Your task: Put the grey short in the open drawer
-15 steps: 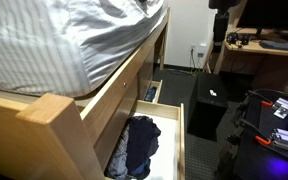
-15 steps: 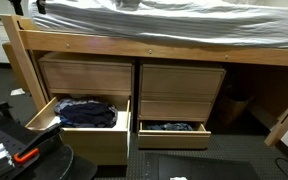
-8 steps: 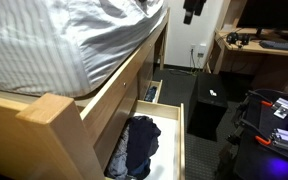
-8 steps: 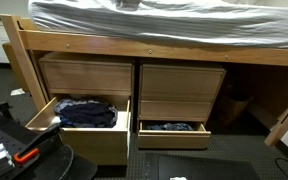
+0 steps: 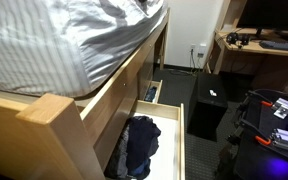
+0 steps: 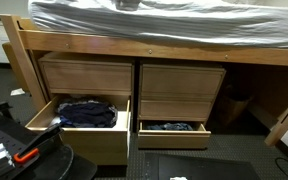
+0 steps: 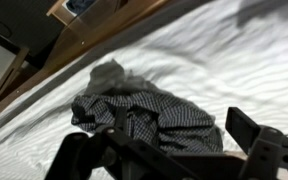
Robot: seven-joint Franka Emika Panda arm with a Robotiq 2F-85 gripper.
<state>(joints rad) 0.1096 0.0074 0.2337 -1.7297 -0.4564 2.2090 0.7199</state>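
The grey short (image 7: 149, 108), a crumpled piece of finely checked grey cloth, lies on the white striped bed sheet in the wrist view. A dark bit of it shows at the top edge of the bed in both exterior views (image 5: 141, 6) (image 6: 130, 3). My gripper (image 7: 159, 142) is open, its two dark fingers spread to either side of the short, just above it. The arm is outside both exterior views. The open drawer (image 5: 181, 140) under the bed holds dark clothes; it is the left one (image 6: 42, 115) of two open drawers.
A second, smaller open drawer (image 6: 170, 138) with dark clothes is to the right. The wooden bed frame (image 6: 154, 50) runs along the mattress edge. A black cabinet (image 5: 210, 105) and a desk (image 5: 259, 50) stand beside the bed. Equipment with orange parts (image 6: 24, 155) sits in front.
The arm, seen at the top of an exterior view earlier, has moved left towards the bed and out of that view.
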